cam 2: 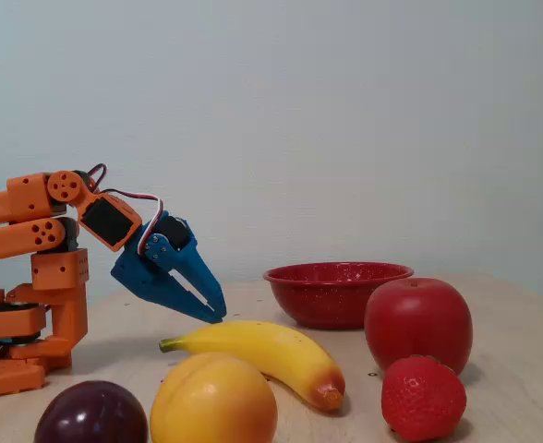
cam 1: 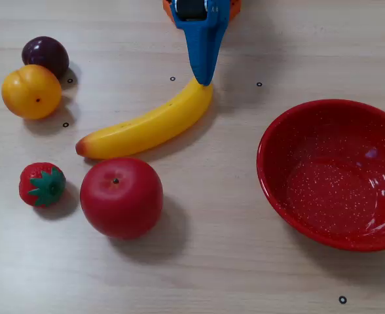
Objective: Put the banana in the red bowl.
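The yellow banana point(cam 1: 146, 125) lies on the table, its orange-brown tip toward the apple and its stem end under my blue gripper point(cam 1: 204, 80). In the side-on fixed view the gripper point(cam 2: 218, 316) hangs tilted down just above the stem end of the banana point(cam 2: 262, 351). Its fingers meet at the tips and hold nothing. The red bowl point(cam 1: 268, 152) stands empty to the right of the banana in the top-down fixed view. From the side, the bowl point(cam 2: 336, 300) sits behind the fruit.
A red apple point(cam 1: 122, 196) sits close below the banana, with a strawberry point(cam 1: 42, 184) to its left. A yellow-orange fruit point(cam 1: 31, 91) and a dark plum point(cam 1: 45, 55) lie at the upper left. The orange arm base point(cam 2: 31, 314) stands at the left.
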`<state>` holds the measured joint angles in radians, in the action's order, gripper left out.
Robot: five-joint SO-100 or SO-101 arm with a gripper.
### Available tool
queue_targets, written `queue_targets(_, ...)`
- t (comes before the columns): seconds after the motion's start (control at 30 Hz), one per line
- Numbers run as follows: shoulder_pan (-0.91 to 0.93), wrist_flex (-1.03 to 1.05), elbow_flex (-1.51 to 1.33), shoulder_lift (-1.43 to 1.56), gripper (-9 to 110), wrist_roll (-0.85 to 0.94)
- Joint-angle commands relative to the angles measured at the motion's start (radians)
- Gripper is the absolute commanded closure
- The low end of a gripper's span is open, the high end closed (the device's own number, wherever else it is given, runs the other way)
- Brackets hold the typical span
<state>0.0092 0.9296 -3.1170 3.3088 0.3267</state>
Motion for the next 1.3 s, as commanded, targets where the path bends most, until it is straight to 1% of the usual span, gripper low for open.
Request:
queue_targets(0.0,0.011,0.006,0.072,-0.025,101,-0.023)
queue_targets(0.37,0.008,0.012,0.114,-0.067,101,-0.012)
queue_targets(0.57,-0.002,0.028,0.298,-0.250,101,-0.023)
queue_targets(0.77,-0.023,0.130,0.560,-0.456,101,-0.100)
queue_targets(0.9,-0.052,0.215,0.753,-0.617,101,-0.193)
queue_targets(1.03,-0.100,0.342,0.962,-0.802,101,-0.356)
queue_targets(1.1,-0.127,0.382,1.042,-0.877,101,-0.454)
queue_targets(1.17,-0.163,0.416,1.123,-0.942,101,-0.494)
queue_targets(1.27,-0.201,0.468,1.239,-1.046,101,-0.640)
